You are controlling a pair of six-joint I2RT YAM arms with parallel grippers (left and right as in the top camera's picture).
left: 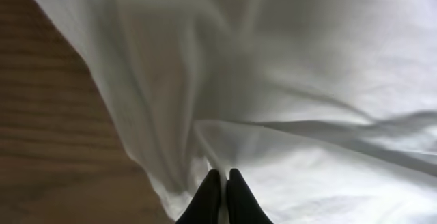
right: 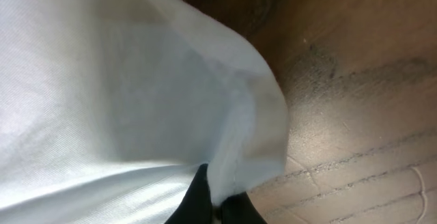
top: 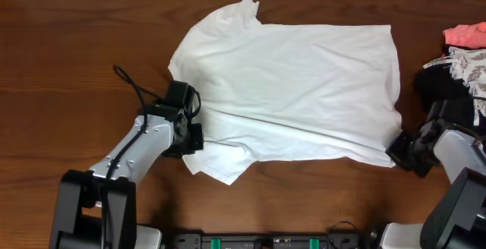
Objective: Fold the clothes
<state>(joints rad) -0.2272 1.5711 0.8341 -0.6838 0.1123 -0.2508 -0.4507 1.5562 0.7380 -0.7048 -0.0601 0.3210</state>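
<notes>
The white T-shirt [top: 296, 89] lies spread across the middle of the wooden table, wrinkled, with a sleeve hanging toward the front left. No green label shows. My left gripper [top: 194, 137] is at the shirt's front left edge, by the sleeve; in the left wrist view its fingers [left: 222, 183] are shut on a fold of the white cloth [left: 287, 80]. My right gripper [top: 396, 150] is at the shirt's front right corner; in the right wrist view its fingers [right: 217, 197] are shut on the hem of the cloth [right: 123, 94].
A pile of other clothes [top: 459, 59], pink, black and patterned, sits at the right edge of the table [top: 68, 74]. A black cable [top: 133, 89] loops from the left arm. Bare wood lies to the left and front.
</notes>
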